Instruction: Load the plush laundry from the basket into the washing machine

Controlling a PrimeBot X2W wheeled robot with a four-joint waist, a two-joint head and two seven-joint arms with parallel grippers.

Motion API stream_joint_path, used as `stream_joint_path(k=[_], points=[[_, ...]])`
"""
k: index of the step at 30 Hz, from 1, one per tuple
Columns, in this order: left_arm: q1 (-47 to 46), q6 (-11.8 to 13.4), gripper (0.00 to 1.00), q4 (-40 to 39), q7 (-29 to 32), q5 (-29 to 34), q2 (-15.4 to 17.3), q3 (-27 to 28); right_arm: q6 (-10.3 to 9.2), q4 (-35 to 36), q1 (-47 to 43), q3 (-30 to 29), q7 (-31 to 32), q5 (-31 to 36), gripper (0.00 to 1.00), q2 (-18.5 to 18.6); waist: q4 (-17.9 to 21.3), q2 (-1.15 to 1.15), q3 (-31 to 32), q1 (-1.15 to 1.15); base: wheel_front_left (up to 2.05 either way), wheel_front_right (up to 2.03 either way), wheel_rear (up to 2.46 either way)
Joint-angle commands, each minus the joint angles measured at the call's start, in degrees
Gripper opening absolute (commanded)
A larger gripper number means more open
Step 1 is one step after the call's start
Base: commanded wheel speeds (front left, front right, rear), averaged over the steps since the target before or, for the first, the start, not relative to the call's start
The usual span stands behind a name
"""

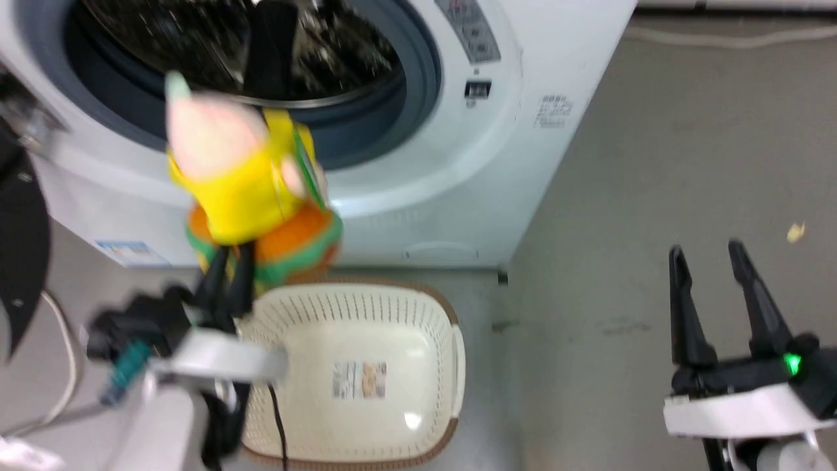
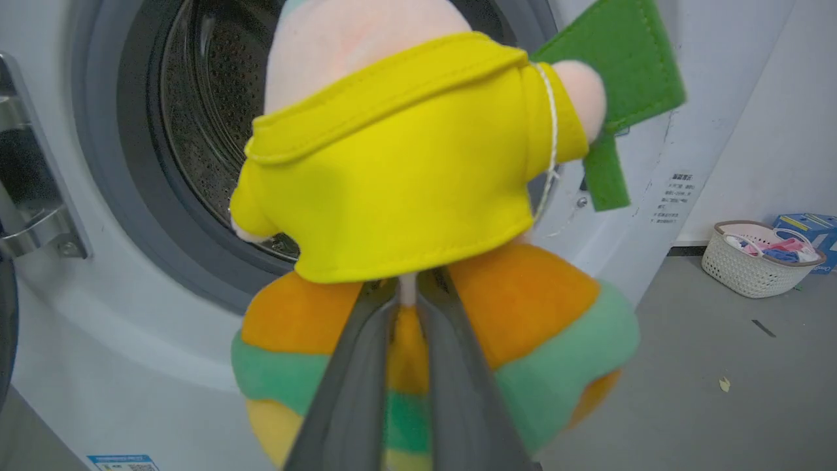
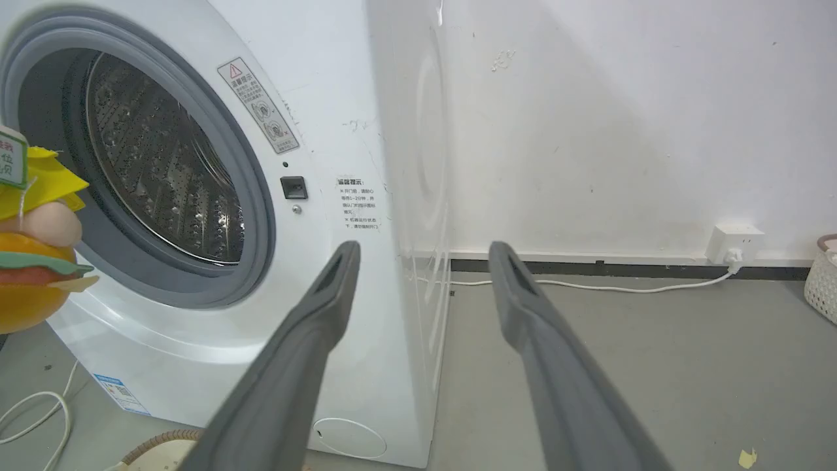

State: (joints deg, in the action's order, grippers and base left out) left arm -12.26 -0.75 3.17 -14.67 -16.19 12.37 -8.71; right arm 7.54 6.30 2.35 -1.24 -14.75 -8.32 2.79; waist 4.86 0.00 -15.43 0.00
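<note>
My left gripper (image 1: pixel 230 258) is shut on the plush laundry, holding one toy in the air in front of the washing machine's (image 1: pixel 418 163) open drum (image 1: pixel 235 46). The yellow-and-pale-pink upper part and the orange-and-green lower part are one plush (image 1: pixel 301 245). In the left wrist view the fingers (image 2: pixel 356 386) pinch the plush (image 2: pixel 523 314) just below its yellow shirt (image 2: pixel 405 170), with the drum (image 2: pixel 203 131) just behind. The cream basket (image 1: pixel 327 307) stands on the floor below, showing only its paper label. My right gripper (image 1: pixel 709 258) hangs open over bare floor at the right, nothing between its fingers (image 3: pixel 314 340).
The washer's dark door (image 1: pixel 19 242) hangs open at the far left. A white cable (image 1: pixel 62 366) lies on the floor by the left arm. A second small basket (image 2: pixel 758 258) with clothes and a blue box (image 2: pixel 811 229) stand by the far wall. A wall socket (image 3: pixel 735 242) feeds a cord along the skirting.
</note>
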Motion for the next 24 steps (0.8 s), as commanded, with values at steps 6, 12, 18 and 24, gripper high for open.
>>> stream_joint_path(k=[6,12,18,24], points=[[-16.9,-1.2,0.00,2.4,4.2,0.7,5.0,2.9,-0.05,1.2,6.5,0.9,-0.2,-2.4,1.00,0.1,3.8,0.00,-14.6,0.00,0.00,0.00,0.00],[-32.8,-3.4,0.00,8.3,11.5,0.9,10.8,3.7,-0.05,1.2,10.6,1.1,-0.2,-4.8,1.00,0.1,7.2,0.00,-22.5,0.00,0.00,0.00,0.00],[-46.1,-5.0,0.00,15.0,18.5,3.4,15.7,1.2,-0.05,0.9,12.4,1.3,-0.2,-6.4,1.00,0.1,9.6,0.00,-26.9,0.00,0.00,0.00,0.00],[-63.0,-6.1,0.00,27.6,25.6,6.0,18.7,-2.8,-0.05,0.7,14.5,2.8,-0.2,-8.4,1.00,0.1,12.2,0.00,-30.6,0.00,0.00,0.00,0.00]])
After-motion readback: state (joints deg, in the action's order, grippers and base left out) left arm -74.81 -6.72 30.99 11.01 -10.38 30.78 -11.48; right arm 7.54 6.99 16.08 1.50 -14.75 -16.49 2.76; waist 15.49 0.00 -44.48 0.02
